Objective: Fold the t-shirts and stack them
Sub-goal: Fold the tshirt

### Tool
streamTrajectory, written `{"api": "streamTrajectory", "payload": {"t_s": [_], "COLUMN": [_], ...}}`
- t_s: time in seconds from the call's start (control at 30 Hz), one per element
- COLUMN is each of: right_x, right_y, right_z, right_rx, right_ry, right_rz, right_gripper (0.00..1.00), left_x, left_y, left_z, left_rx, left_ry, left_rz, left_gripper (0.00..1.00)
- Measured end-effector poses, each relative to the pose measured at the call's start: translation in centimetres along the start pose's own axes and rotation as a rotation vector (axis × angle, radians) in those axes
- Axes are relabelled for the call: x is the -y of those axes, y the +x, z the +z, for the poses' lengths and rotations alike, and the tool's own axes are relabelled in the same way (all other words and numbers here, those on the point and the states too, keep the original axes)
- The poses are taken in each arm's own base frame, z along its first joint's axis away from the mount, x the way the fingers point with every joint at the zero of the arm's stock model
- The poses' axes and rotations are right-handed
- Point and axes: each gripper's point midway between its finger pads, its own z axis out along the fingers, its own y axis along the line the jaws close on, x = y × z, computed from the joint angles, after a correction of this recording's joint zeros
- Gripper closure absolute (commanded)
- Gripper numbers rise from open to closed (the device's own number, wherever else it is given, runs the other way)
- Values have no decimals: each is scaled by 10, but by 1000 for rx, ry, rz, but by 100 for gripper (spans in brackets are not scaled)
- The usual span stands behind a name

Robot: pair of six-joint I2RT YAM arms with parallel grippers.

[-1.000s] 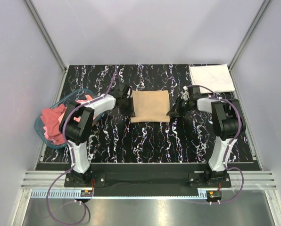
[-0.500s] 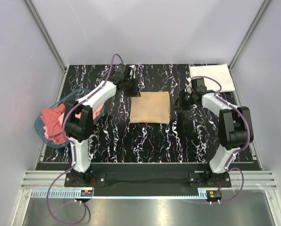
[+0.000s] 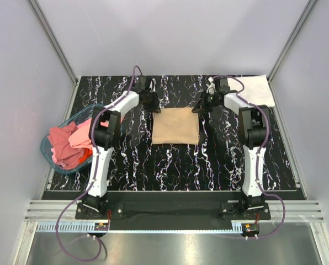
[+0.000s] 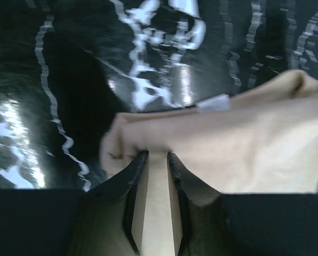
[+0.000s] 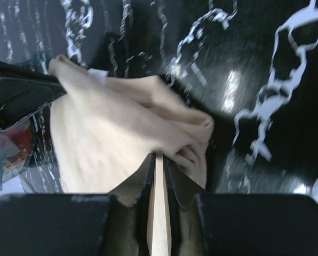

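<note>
A folded tan t-shirt (image 3: 176, 127) lies in the middle of the table. My left gripper (image 3: 154, 106) is shut on its far left corner, and tan cloth fills the narrow gap between the jaws in the left wrist view (image 4: 158, 156). The small white neck label (image 4: 213, 103) shows just beyond them. My right gripper (image 3: 198, 106) is shut on the far right corner, pinching a thin fold of the tan t-shirt (image 5: 105, 138) in the right wrist view (image 5: 159, 156). A folded white t-shirt (image 3: 247, 91) lies at the back right. Pink and red t-shirts (image 3: 68, 144) are heaped in the basket.
The translucent blue plastic basket (image 3: 46, 149) sits at the table's left edge. Grey walls and metal rails close in the back and sides. Both arms stretch from the near edge to the far side of the tan shirt.
Both grippers left the tan shirt's left and right sides, swung toward the back, and now close on its two far corners. The shirt has stayed in place.
</note>
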Motion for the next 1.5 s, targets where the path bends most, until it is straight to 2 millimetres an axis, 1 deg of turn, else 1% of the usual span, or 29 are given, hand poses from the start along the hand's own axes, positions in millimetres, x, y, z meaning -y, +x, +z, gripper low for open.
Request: {"api": "streamTrajectory", "payload": {"t_s": [0.07, 0.1, 0.17, 0.33, 0.4, 0.43, 0.5, 0.53, 0.57, 0.6, 0.67, 0.77, 0.83, 0.9, 0.93, 0.97, 1.03, 1.07, 1.1, 1.13, 1.17, 1.2, 1.27, 1.3, 1.33, 1.43, 1.5], "right_x": [8, 14, 17, 17, 15, 14, 10, 7, 3, -1, -13, -32, -43, -51, -54, -57, -59, -57, -55, -51, -44, -36, -23, -21, -22, -25, -31], "right_y": [-4, -5, -6, -19, -22, -22, -23, -21, -17, -13, -4, 11, 20, 37, 45, 58, 80, 93, 106, 114, 125, 134, 151, 155, 154, 148, 143], "right_z": [13, 19, 25, 20, 18, 16, 11, 6, 0, -8, -26, -52, -61, -64, -62, -57, -48, -41, -34, -28, -22, -17, -14, -16, -17, -20, -25], "right_rx": [-7, -14, -26, -6, -3, -3, 3, 4, 2, 0, 0, 3, 1, -17, -30, -56, -105, -136, -171, -192, -216, -238, -272, -282, -279, -256, -235], "right_ry": [1, -1, -23, -47, -58, -62, -63, -62, -61, -62, -67, -89, -104, -112, -117, -123, -137, -137, -142, -137, -130, -117, -97, -99, -100, -98, -103], "right_rz": [6, 13, 27, 30, 34, 39, 48, 55, 63, 69, 81, 76, 64, 57, 53, 53, 54, 62, 72, 81, 94, 112, 150, 160, 161, 145, 130], "right_gripper": [84, 83, 81, 71, 62, 60, 60, 61, 67, 69, 75, 77, 78, 79, 79, 79, 82, 82, 82, 82, 82, 82, 82, 82, 82, 82, 80], "left_x": [-12, -14, -13, -13, -11, -10, -6, -3, 1, 4, 15, 37, 58, 78, 87, 93, 98, 95, 87, 76, 57, 51, 24, 20, 18, 13, 11], "left_y": [0, -2, -8, -11, -12, -13, -17, -17, -18, -19, -19, -13, -3, 14, 26, 38, 71, 89, 108, 124, 144, 148, 165, 168, 165, 158, 155], "left_z": [5, 6, 6, 8, 7, 5, 0, -5, -12, -19, -39, -81, -105, -117, -118, -116, -103, -94, -87, -80, -71, -69, -62, -61, -61, -60, -61], "left_rx": [-8, -5, 9, 15, 13, 13, 19, 20, 22, 26, 40, 68, 78, 72, 59, 41, -25, -62, -106, -141, -182, -193, -232, -242, -230, -201, -193], "left_ry": [-14, -13, -14, -13, -10, -6, 5, 12, 19, 25, 43, 76, 110, 142, 154, 160, 151, 138, 112, 78, 21, 4, -70, -77, -85, -107, -119], "left_rz": [-14, -16, -7, 9, 13, 13, 15, 16, 16, 16, 25, 42, 60, 84, 99, 108, 117, 117, 111, 100, 82, 75, 47, 27, 22, 24, 24], "left_gripper": [74, 74, 74, 73, 72, 72, 72, 72, 72, 72, 72, 72, 72, 72, 72, 72, 73, 73, 73, 74, 74, 74, 75, 75, 74, 74, 74]}}
